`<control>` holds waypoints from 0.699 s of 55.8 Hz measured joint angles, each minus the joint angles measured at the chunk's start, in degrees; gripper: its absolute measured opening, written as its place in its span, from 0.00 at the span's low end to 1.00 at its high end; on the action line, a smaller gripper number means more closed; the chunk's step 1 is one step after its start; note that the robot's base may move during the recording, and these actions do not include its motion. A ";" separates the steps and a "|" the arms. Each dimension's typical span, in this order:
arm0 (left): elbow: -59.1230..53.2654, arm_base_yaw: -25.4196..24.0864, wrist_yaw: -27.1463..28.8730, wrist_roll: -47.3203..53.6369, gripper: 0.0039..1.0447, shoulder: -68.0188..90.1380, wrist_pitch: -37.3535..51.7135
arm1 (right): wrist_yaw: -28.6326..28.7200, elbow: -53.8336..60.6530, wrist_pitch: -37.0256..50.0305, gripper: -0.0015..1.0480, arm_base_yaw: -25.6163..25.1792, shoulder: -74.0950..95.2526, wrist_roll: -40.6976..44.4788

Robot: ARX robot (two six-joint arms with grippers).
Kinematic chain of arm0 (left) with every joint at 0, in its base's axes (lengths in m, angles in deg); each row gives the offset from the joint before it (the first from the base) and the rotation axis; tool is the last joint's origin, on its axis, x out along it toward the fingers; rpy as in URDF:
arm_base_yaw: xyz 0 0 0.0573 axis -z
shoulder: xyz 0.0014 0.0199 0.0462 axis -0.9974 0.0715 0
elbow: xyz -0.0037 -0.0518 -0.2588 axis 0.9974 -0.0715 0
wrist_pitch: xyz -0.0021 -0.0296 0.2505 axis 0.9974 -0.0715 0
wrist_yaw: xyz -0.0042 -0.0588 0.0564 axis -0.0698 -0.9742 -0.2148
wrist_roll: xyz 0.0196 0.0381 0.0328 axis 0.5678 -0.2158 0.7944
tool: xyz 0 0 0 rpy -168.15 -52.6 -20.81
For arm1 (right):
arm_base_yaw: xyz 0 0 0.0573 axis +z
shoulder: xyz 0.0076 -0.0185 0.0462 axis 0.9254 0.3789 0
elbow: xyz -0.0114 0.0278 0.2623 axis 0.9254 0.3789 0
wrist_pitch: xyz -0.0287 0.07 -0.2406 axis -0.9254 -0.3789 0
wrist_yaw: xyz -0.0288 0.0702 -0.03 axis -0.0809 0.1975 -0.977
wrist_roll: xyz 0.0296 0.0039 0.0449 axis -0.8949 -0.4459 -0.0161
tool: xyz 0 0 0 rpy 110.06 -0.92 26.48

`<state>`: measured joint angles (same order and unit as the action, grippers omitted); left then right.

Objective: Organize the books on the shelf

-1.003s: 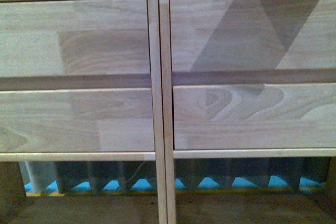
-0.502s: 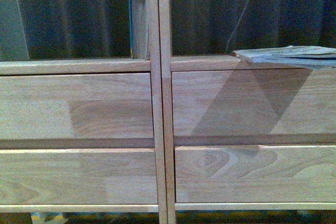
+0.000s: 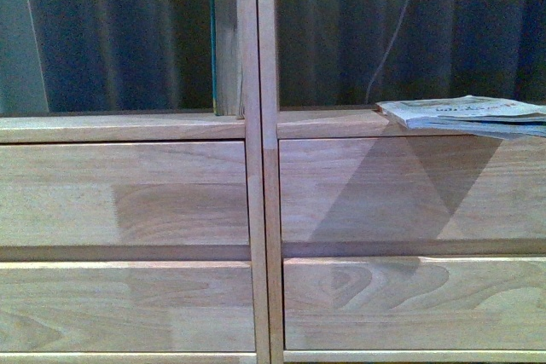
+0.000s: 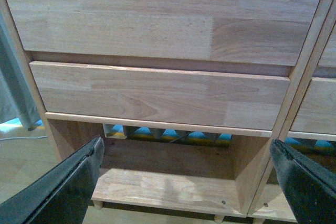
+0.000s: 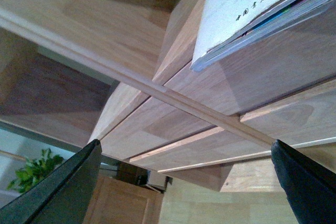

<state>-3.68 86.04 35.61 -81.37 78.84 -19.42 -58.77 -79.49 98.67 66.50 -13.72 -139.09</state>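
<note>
The left gripper (image 4: pixel 186 145), wide open and empty, faces the shelf (image 3: pixel 179 202)'s left column. On the shelf's right ledge the book (image 3: pixel 465 114) lies flat, overhanging the front. It is probably light, thin and floppy, best pinched at that overhanging edge. The right gripper (image 5: pixel 185 145), also wide open and empty, waits below it.

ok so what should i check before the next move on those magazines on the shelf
1. left tool open, holding nothing: ok
2. right tool open, holding nothing: ok
3. magazines fully on the shelf: not ok, they lie flat and overhang the right column's front edge
4. right tool around the magazines: not ok, it is clear of them
5. number of magazines in the pile: cannot tell
</note>
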 joint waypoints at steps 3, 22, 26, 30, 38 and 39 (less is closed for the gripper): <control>0.00 0.00 -0.02 0.00 0.93 0.00 0.00 | -1.33 -2.12 0.04 0.93 0.81 2.45 -1.36; 0.00 0.00 0.00 0.00 0.93 0.00 0.00 | -8.55 -13.33 -0.77 0.93 2.34 15.30 -8.33; 0.00 0.00 0.00 0.00 0.93 0.00 0.00 | -9.84 -14.95 -0.79 0.93 2.32 17.29 -9.38; 0.00 0.00 0.00 0.00 0.93 0.00 0.00 | -10.99 -16.26 -0.79 0.93 2.19 18.75 -10.12; 0.00 0.00 0.00 0.00 0.93 0.00 0.00 | -12.96 -18.64 -1.14 0.93 1.75 21.11 -11.85; 0.00 0.00 0.00 0.00 0.93 0.00 0.00 | -13.49 -19.10 -1.25 0.93 1.60 21.55 -12.28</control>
<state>-3.68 86.04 35.61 -81.37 78.84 -19.42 -72.25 -98.60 97.42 68.10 7.83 -151.37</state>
